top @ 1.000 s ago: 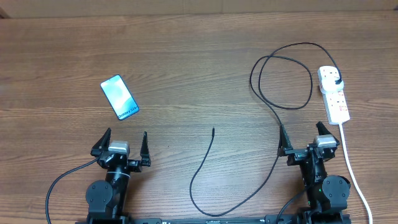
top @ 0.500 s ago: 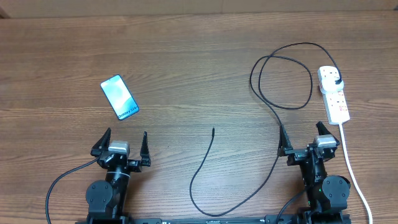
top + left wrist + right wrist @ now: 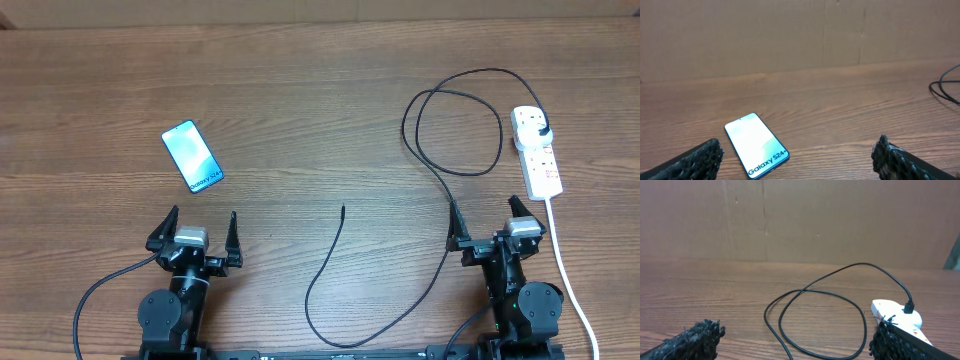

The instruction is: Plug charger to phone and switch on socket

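The phone (image 3: 193,155) lies screen up on the wooden table at the left, its "Galaxy" end toward me; it also shows in the left wrist view (image 3: 756,144). The black charger cable (image 3: 450,190) runs from its plug in the white power strip (image 3: 537,152) through a loop to its free tip (image 3: 343,209) at the middle. The cable loop (image 3: 815,315) and the strip (image 3: 895,314) show in the right wrist view. My left gripper (image 3: 196,232) is open and empty below the phone. My right gripper (image 3: 484,222) is open and empty below the strip.
The strip's white cord (image 3: 568,270) runs down the right side past my right arm. A cardboard wall (image 3: 800,35) stands behind the table. The cable's lower bend (image 3: 335,335) lies near the front edge between the arms.
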